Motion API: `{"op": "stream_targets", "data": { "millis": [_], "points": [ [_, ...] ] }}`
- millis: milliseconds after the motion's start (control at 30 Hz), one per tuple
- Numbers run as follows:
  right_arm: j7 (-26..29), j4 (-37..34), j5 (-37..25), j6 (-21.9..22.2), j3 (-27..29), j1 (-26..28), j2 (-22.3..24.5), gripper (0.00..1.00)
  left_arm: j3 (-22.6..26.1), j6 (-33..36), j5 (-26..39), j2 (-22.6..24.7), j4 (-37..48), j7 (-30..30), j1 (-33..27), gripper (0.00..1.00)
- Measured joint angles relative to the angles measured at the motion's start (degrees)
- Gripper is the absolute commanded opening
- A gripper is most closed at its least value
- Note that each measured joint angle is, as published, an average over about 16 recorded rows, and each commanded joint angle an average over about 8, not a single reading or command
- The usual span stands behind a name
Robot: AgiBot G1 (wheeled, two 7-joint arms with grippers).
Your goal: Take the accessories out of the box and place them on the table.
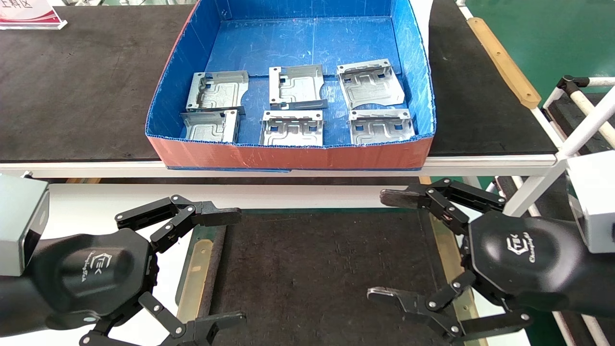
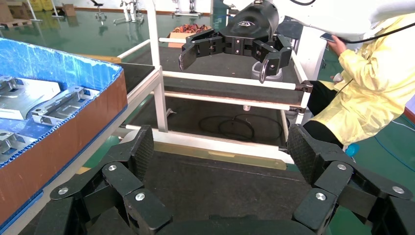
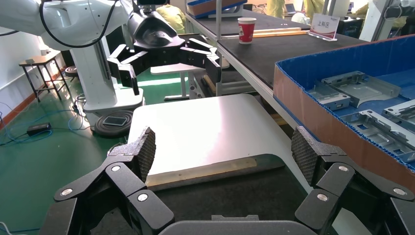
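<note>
Several silver-grey brackets lie in two rows inside the box (image 1: 293, 156), blue inside and orange-red outside, on the black-topped bench; one bracket (image 1: 293, 127) lies at the front middle. The box and brackets also show in the left wrist view (image 2: 63, 142) and the right wrist view (image 3: 342, 127). My left gripper (image 1: 230, 266) is open and empty, high over the left edge of the dark surface below the white table (image 1: 86, 206). My right gripper (image 1: 391, 245) is open and empty over the dark surface's right edge. Both sit in front of the box, apart from it.
The black-topped bench (image 1: 72, 86) with a white frame carries the box. A red paper cup (image 3: 246, 29) and a sign (image 1: 29, 14) stand far off on it. A person in yellow (image 2: 372, 83) sits beyond the right arm. White frame tubes (image 1: 586, 120) stand at right.
</note>
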Motion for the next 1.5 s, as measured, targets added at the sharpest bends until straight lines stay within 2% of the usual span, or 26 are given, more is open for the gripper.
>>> {"op": "stream_targets", "data": {
  "millis": [333,700,1067,1500],
  "points": [
    [0.0,0.0,0.0,0.0,0.0,0.0,0.0,1.0,1.7,-5.4,3.9,2.1,-0.9,-3.4,-1.9,1.0],
    [0.0,0.0,0.0,0.0,0.0,0.0,0.0,1.0,5.0,-15.6,12.6,6.7,0.4,-9.1,-7.6,1.0],
    [0.0,0.0,0.0,0.0,0.0,0.0,0.0,1.0,8.8,-24.7,22.6,13.4,7.8,-13.1,-16.3,1.0],
    [0.0,0.0,0.0,0.0,0.0,0.0,0.0,1.0,12.7,-35.6,32.7,23.0,20.4,-15.9,-25.3,1.0]
  ]
}}
